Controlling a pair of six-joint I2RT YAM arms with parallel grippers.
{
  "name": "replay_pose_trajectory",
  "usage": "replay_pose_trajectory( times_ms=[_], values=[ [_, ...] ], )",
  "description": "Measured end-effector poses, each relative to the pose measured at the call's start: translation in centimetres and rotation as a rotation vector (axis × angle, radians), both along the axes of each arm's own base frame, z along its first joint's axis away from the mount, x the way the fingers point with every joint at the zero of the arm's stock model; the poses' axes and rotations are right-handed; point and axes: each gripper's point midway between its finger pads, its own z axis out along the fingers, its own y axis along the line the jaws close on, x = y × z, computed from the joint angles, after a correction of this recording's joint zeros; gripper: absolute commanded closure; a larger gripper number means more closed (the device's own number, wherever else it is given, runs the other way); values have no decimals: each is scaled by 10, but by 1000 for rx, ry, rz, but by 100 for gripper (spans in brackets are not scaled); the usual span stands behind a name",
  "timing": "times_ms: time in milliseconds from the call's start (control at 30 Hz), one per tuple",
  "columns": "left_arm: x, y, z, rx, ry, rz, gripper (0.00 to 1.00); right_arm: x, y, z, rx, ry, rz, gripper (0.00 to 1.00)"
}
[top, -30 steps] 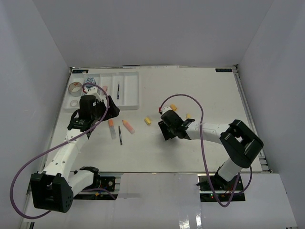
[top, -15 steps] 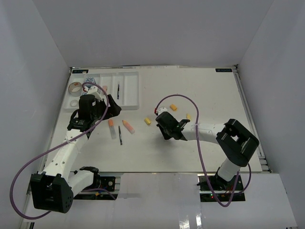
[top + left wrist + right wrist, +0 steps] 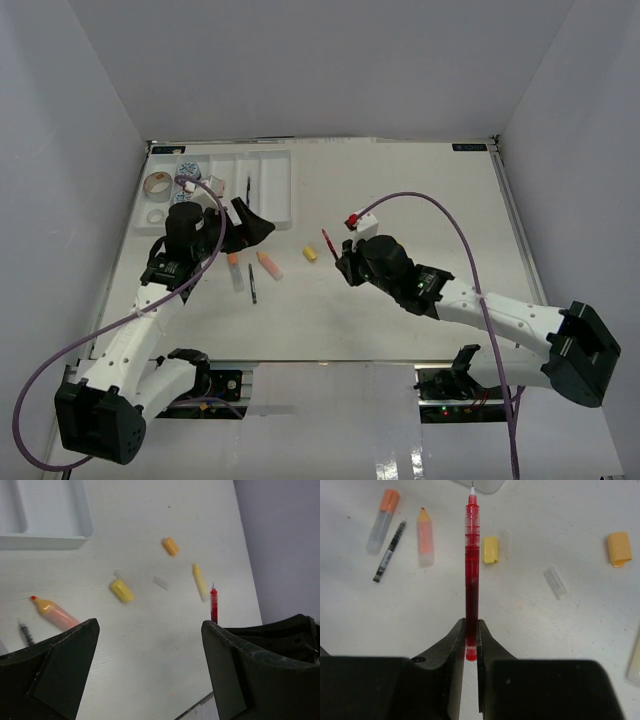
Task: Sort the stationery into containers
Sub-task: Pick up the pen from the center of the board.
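The right gripper (image 3: 471, 630) is closed tight on the rear end of the red pen (image 3: 471, 555). The pen points forward out of the jaws, seems raised above the tabletop (image 3: 545, 630), and is well apart from the white tray (image 3: 275, 192). It looks light, stiff and smooth, so held this near its end it may swing or slip, and a hold nearer the middle would be safer. The left gripper (image 3: 254, 220) stands wide open, holding nothing, just beside the tray.
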Motion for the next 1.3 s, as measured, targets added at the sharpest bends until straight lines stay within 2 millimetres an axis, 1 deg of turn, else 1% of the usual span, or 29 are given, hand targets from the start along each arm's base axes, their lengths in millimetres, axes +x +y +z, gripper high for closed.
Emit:
replay_pose_trajectory(
  times_ms=[33,133,200,267,367,500,600,767,933,1067,1133,1300],
  values=[
    [-3,-9,5,-17,-12,-22,6,-2,1,8,41,-21,8,92],
    [-17,-41,15,-54,-30,-100,7,-7,0,21,125,-61,26,92],
    [-27,-64,18,-72,-34,-156,8,-11,0,26,167,-78,37,92],
    [-34,-83,18,-86,-33,-197,9,-13,1,32,207,-87,44,92],
    [-38,-103,14,-91,-25,-225,10,-17,3,39,268,-101,59,92],
    [-41,-122,8,-92,-23,-239,12,-20,6,48,332,-112,71,92],
    [-41,-134,6,-94,-31,-245,16,-22,9,53,367,-116,81,92],
    [-42,-149,2,-94,-38,-259,18,-24,11,58,412,-116,87,92],
    [-43,-154,4,-119,-62,-251,20,-26,10,59,448,-112,80,92],
    [-45,-155,-2,-144,-70,-239,21,-27,10,61,477,-115,78,92],
    [-47,-157,-4,-160,-74,-241,23,-27,11,64,494,-115,78,92],
    [-50,-163,-1,-202,-105,-247,25,-28,12,72,531,-123,82,92]
  ],
)
